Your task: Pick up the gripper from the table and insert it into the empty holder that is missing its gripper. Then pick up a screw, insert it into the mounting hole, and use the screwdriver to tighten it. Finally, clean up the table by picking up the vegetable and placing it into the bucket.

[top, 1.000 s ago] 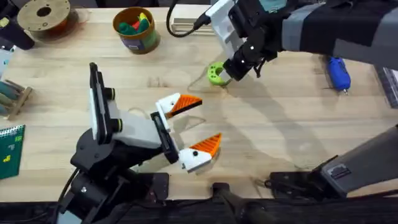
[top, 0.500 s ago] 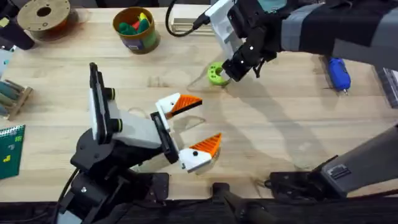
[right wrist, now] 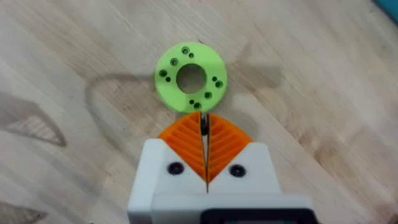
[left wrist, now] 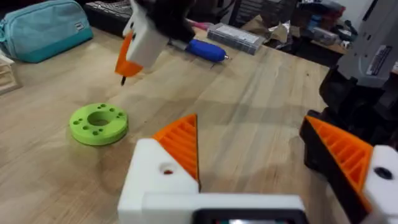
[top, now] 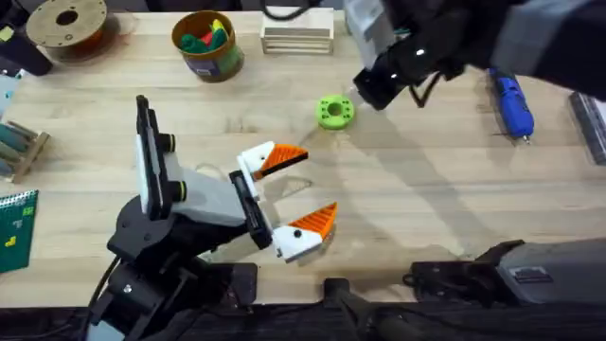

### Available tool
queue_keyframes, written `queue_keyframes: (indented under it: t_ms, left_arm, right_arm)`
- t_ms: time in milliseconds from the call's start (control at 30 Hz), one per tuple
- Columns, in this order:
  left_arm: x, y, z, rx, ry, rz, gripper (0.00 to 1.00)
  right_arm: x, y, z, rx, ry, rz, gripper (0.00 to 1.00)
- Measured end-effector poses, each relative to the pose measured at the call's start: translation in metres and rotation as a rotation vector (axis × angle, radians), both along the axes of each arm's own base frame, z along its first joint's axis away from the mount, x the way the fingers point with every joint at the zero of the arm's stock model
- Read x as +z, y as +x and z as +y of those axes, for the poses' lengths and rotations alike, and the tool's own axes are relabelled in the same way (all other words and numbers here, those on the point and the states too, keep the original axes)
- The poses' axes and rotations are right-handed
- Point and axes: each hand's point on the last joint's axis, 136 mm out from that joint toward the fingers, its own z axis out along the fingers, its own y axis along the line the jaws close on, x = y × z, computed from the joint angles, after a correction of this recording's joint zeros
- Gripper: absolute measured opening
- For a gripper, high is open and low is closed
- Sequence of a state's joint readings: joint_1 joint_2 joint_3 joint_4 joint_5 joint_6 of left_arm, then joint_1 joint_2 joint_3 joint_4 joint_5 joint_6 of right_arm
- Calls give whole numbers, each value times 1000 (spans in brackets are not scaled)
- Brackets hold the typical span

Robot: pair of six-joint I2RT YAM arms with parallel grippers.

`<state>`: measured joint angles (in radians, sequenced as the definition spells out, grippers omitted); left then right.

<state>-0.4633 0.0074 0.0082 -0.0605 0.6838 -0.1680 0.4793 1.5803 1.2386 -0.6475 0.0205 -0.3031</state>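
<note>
Your right gripper [right wrist: 204,134] is pressed closed on a thin dark screw [right wrist: 203,124] pinched between its orange pads, and it hangs above the table near the green ring [top: 333,111] at upper centre of the overhead frame. Your left gripper [top: 295,194] sits spread wide at centre, both orange tips in their white blocks, nothing between them. The blue screwdriver [top: 511,104] lies flat at the upper right, well apart from the ring. The bucket [top: 206,44] stands upright at upper left of centre, with green, red and yellow pieces inside. In the left wrist view the ring lies flat on the wood.
</note>
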Motion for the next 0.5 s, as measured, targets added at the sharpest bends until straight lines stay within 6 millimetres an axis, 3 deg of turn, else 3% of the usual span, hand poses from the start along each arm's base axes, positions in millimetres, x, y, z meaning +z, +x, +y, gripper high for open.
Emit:
queue_keyframes:
  t_ms: [267, 500]
  left_arm:
    - [0, 0, 0, 0, 0, 0, 985]
    - [0, 0, 0, 0, 0, 0, 985]
  right_arm:
    - [64, -33, 3, 36, 89, -3, 8]
    - [132, -58, 42, 132, 166, -42, 8]
